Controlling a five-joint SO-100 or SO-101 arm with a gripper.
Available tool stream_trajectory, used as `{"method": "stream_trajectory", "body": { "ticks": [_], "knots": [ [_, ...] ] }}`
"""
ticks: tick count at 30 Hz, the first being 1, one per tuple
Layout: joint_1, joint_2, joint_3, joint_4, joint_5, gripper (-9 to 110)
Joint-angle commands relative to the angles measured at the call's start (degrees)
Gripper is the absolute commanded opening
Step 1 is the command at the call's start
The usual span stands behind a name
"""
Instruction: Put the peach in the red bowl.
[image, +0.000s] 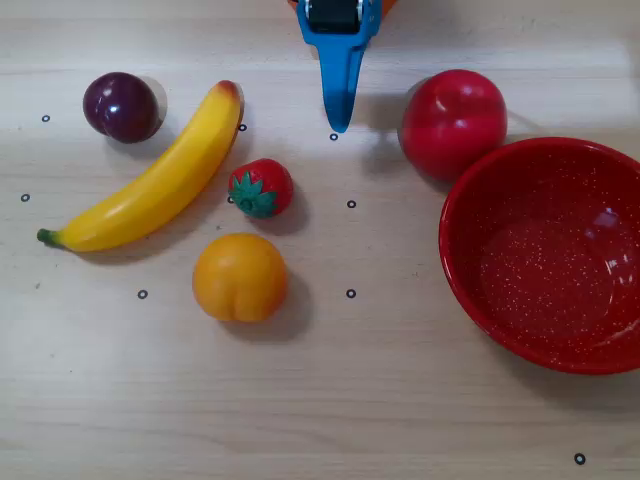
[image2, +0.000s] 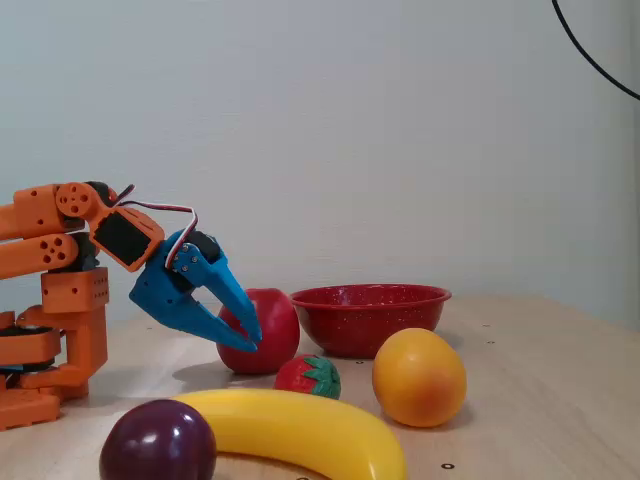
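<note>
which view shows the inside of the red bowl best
The overhead view: it looks straight down into the red bowl, showing its white-speckled, empty interior. The fixed view sees the bowl side-on from table level, so only the outer wall, rim and a sliver of the far inner wall show.

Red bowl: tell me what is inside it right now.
Nothing. In the overhead view the red bowl shows only its bare speckled bottom. The peach sits apart on the table. In the fixed view the bowl's rim hides the inside.
</note>
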Motion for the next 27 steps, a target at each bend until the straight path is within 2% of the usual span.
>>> {"method": "stream_trajectory", "body": {
  "ticks": [1, 15, 20, 27],
  "knots": [
    [1.2, 0.8, 0.4, -0.1, 1.0, 0],
    [1.3, -1.2, 0.3, -1.9, 2.5, 0],
    [1.0, -9.6, -3.8, -8.5, 4.6, 0],
    [1.1, -26.2, -19.6, -9.8, 6.2, 0]
  ]
}}
